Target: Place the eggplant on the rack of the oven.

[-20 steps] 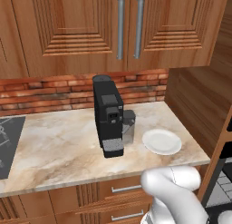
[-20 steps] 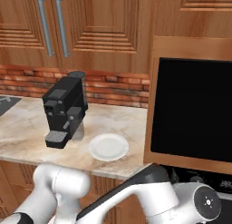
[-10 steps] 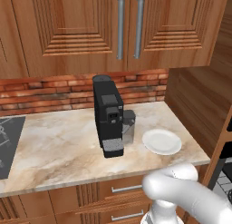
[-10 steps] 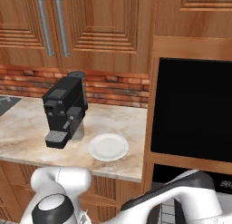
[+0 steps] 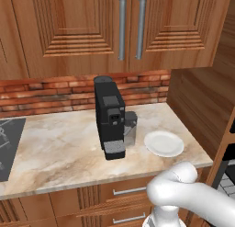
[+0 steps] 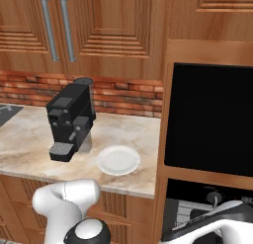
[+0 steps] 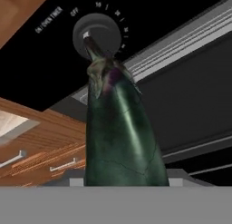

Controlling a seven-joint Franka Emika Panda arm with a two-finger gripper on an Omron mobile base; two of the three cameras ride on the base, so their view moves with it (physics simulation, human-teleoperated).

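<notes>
In the hand view the eggplant stands close before the camera, dark purple-green, its stem end pointing at a round timer knob. It rises from where my gripper's fingertips sit, and they show on either side of it, so the grip reads as shut on it. Behind it are the oven's black control panel and its dark front. In the right base view the oven sits low at the right, with thin grey rack bars just beside my arm. A strip of the rack also shows at the right edge of the left base view.
A black coffee machine and a white plate stand on the marble counter. A tall black panel is set in the wooden column above the oven. Drawers with metal handles lie below the counter.
My arm has swung lower and further right toward the oven; its forearm has dropped to the bottom edge of the right base view. Counter, plate and coffee machine stay put.
</notes>
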